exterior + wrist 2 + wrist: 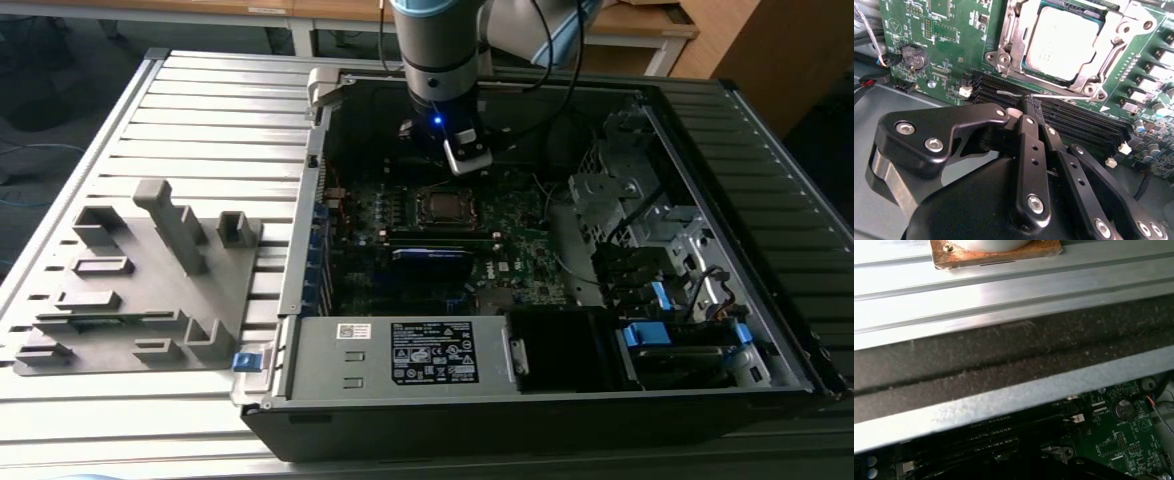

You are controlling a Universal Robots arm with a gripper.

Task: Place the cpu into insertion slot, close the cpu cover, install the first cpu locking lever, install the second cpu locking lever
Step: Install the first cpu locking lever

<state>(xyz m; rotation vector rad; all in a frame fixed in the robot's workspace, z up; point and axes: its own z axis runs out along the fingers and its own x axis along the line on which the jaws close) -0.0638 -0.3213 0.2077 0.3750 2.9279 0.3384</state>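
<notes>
The cpu (1064, 42) sits in the insertion slot (1019, 52), cpu cover (1126, 30) framing it. Jaws clenched on a thin, springy-looking locking lever (1054, 95); best gripped near its free end.

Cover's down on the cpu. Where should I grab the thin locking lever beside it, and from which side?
Probably at the free bent end of the locking lever, coming from above and pinching across the rod. It is a thin wire lying low between the cpu cover and the memory slots, so a sideways approach looks blocked.
</notes>
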